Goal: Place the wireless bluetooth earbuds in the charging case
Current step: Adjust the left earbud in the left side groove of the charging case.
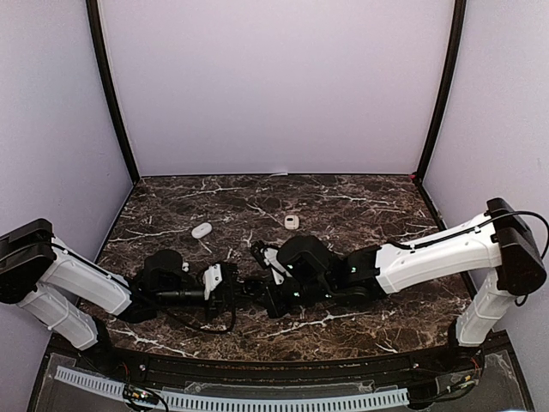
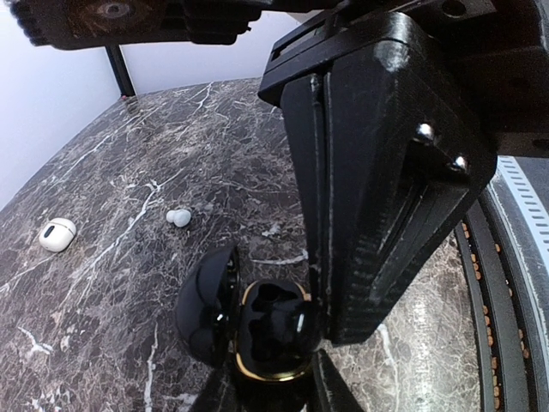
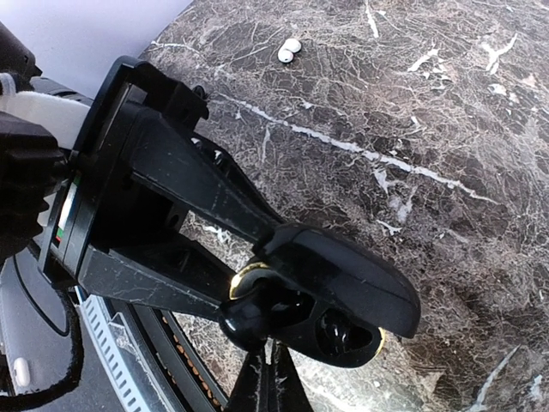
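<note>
Two arms meet low over the dark marble table [image 1: 369, 206]. The left gripper [image 2: 273, 390] is clamped on the black charging case [image 2: 274, 330], one finger on each side. The case sits upright between them, its gold-rimmed pockets showing and its lid [image 2: 206, 309] swung open to the side. The right gripper [image 3: 268, 378] points down at the case, its fingers pressed together with the tip just over the open rim. Whether anything tiny is pinched between them cannot be told. One white earbud [image 2: 178, 217] lies loose on the table behind the case. A second earbud [image 2: 57, 234] lies farther off, well apart from the first.
</note>
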### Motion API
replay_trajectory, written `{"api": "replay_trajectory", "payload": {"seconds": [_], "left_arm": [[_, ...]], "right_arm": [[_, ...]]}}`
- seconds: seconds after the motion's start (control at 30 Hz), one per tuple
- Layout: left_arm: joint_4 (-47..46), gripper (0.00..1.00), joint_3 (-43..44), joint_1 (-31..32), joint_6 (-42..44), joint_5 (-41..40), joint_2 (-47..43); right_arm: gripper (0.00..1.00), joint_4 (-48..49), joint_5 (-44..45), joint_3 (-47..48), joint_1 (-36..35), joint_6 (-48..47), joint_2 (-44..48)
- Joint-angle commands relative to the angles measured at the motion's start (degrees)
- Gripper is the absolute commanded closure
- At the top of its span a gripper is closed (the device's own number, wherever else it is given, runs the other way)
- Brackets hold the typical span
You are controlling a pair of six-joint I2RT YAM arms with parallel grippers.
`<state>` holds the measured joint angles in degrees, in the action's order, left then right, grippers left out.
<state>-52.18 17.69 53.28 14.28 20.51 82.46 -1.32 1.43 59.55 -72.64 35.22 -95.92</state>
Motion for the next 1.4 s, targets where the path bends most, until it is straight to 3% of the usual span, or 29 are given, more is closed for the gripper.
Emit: {"api": "replay_trajectory", "payload": {"seconds": [0.0,0.6,0.7,0.87,0.93,0.97,1.1,1.37], "left_arm": [[-1.4,0.88,-0.5,0.0,-0.4,1.5,-1.5],[-1.8,0.88,-0.8,-0.2,-1.1,1.7,-2.2],[-2.2,0.88,-1.1,-0.4,-1.6,2.3,-2.6],[-3.1,0.87,-1.4,-1.2,-3.0,6.1,-3.1],[-3.2,0.87,-1.4,-1.4,-3.4,8.1,-3.0],[-3.1,0.86,-1.2,-1.5,-3.6,9.1,-2.9],[-2.3,0.86,-0.3,-1.5,-3.9,13.4,-2.4],[5.5,0.84,2.5,-1.5,-3.3,17.4,-4.1]], "right_arm": [[1.00,2.4,0.0,0.3,1.0,0.5,1.4],[0.99,3.6,-0.8,-4.2,2.3,0.0,6.0],[0.80,4.0,-0.1,-6.1,1.9,-1.2,7.7],[0.58,2.8,2.4,-6.5,1.1,-7.9,10.2],[0.42,1.3,4.7,-6.6,1.0,-11.7,11.8],[0.28,1.0,5.4,-7.0,1.0,-13.8,12.5],[0.03,1.1,5.2,-7.9,1.2,-21.3,15.2],[0.00,9.2,-0.4,-12.3,2.3,-32.0,17.1]]}}
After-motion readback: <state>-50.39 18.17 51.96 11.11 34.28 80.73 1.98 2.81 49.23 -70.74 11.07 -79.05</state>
